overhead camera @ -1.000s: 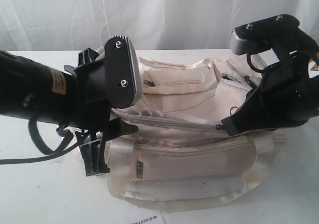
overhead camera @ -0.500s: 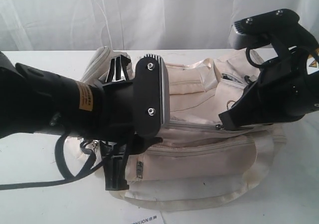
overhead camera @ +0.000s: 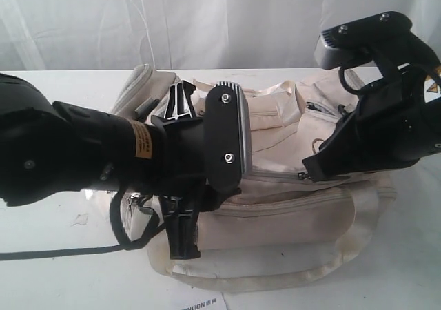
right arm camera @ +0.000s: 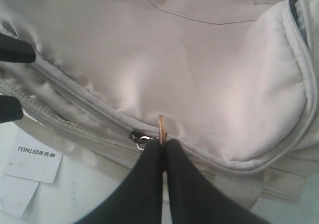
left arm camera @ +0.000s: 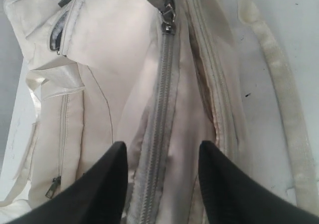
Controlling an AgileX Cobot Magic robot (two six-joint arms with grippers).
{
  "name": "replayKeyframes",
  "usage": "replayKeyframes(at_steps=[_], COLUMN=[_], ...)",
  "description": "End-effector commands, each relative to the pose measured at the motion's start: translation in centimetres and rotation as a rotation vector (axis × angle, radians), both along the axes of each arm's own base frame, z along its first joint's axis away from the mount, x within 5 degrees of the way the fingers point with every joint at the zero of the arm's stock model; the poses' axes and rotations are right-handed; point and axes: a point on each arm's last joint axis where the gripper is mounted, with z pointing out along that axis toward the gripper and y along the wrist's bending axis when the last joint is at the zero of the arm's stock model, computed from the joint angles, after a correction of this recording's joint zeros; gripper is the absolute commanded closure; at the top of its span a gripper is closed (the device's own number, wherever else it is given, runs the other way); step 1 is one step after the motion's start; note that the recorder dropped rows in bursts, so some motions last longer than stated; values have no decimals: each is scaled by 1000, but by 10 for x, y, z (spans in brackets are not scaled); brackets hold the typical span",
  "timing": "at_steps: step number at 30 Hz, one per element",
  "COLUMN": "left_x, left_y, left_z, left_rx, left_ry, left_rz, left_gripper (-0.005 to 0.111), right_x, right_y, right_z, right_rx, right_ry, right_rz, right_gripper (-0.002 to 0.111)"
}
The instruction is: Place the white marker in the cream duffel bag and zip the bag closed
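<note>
1. My right gripper point(right arm camera: 163, 144) is clenched on the thin gold-coloured metal zip pull point(right arm camera: 161, 125) at its fingertips.
2. My left gripper point(left arm camera: 162, 152) is released, its 2 jaws on either side of the closed grey zip point(left arm camera: 164, 84).
3. The large soft cream fabric duffel bag point(overhead camera: 275, 213) lies directly beneath both grippers.

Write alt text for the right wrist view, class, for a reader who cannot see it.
The black fingers of the right gripper pinch shut on a small brass-coloured zip pull of the cream duffel bag, whose grey zip runs across the fabric. A white paper label printed TONLION lies on the table beside the bag.
</note>
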Motion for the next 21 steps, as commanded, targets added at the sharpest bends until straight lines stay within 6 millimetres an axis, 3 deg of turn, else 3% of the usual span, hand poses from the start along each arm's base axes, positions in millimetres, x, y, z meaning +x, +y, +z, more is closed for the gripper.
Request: replayKeyframes(at_steps=[1, 6, 12, 15, 21], left_x=[3, 8, 10, 11, 12], left_y=[-6, -12, -14, -14, -15], left_z=[-6, -17, -16, -14, -13], left_rx=[-12, -2, -28, -46, -61], left_ry=[4, 12, -14, -32, -41], left_rz=[1, 3, 5, 6, 10], left_gripper=[56, 41, 45, 56, 94], right_x=[0, 0, 0, 0, 0], right_y=[0, 0, 1, 2, 3], right_z=[-1, 0, 0, 0, 1], right_rx=[10, 12, 20, 41, 58], right_ry=[-3, -1, 3, 9, 6], right_rz=[11, 11, 10, 10, 7], right_gripper=[108, 108, 108, 108, 108])
